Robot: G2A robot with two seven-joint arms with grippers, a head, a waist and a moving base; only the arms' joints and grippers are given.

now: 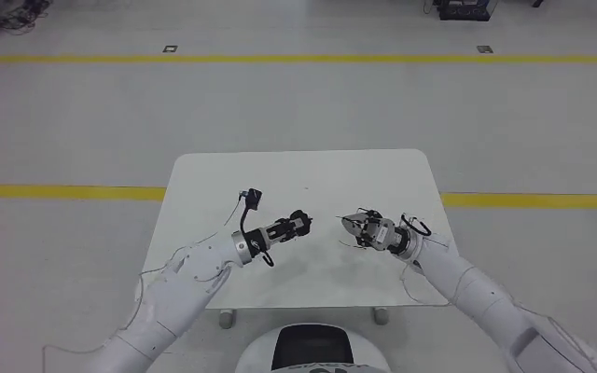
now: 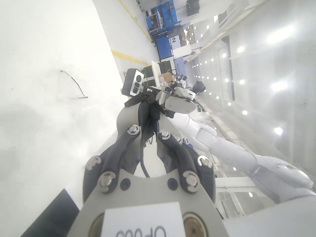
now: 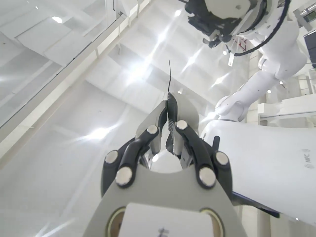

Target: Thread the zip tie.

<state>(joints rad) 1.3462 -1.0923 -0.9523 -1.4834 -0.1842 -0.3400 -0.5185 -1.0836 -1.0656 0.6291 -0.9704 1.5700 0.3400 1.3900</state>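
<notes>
The right gripper (image 3: 168, 101) hangs above the white table (image 1: 280, 172), its fingers pressed together on the zip tie (image 3: 169, 75). The tie's thin black end sticks out past the fingertips. It points toward the left gripper (image 1: 305, 222), which faces it from near by above the middle of the table. The left gripper's fingers are drawn together, and a black strip (image 2: 142, 149) runs between them; what that strip is cannot be told. A thin dark curved strand (image 2: 74, 83) lies on the table, well apart from both grippers.

Open gap between left gripper (image 1: 308, 221) and right gripper (image 1: 347, 222) — apparently above table (image 1: 280, 177).
</notes>
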